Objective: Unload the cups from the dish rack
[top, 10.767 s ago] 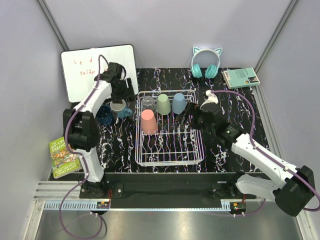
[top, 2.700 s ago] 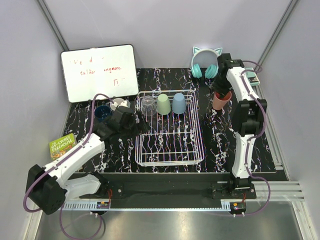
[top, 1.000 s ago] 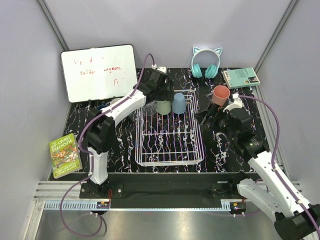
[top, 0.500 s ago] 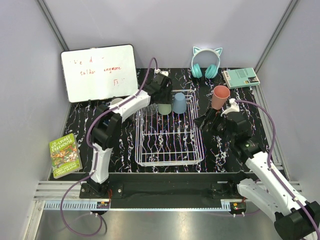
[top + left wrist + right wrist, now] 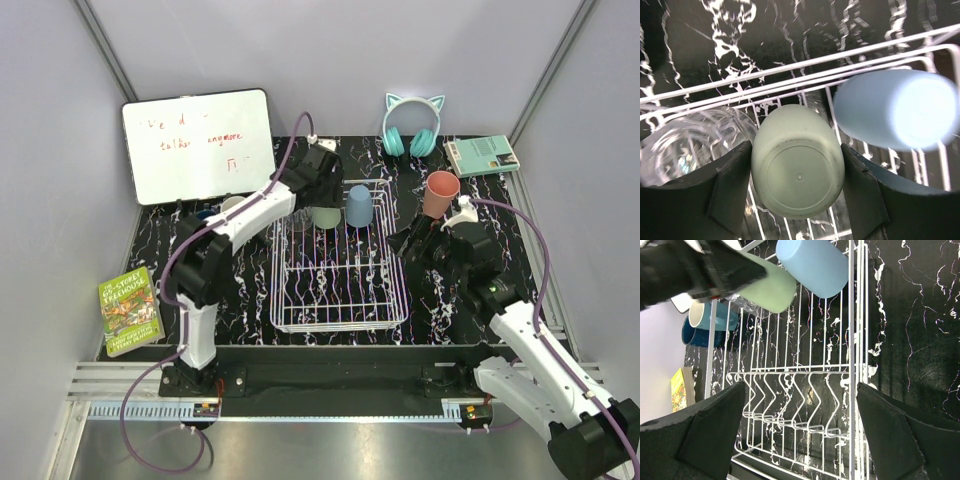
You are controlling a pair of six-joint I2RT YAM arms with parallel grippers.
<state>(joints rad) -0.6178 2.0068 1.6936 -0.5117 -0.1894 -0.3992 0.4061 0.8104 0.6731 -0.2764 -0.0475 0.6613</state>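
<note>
Left arm stretched far with its jaws on a cup; right arm bent low with its jaws wide.

The left arm (image 5: 240,215) rises from its base, folds at the elbow and runs forward and to the right, with its wrist tipped downward. The left gripper (image 5: 795,151) has its dark fingers (image 5: 730,192) pressed against opposite sides of the green cup (image 5: 798,180) (both pads touch it in the wrist view). The right arm (image 5: 535,335) leans forward and to the left from its base, forearm low. The right gripper (image 5: 802,435) is spread wide, its fingers (image 5: 700,435) well apart.
</note>
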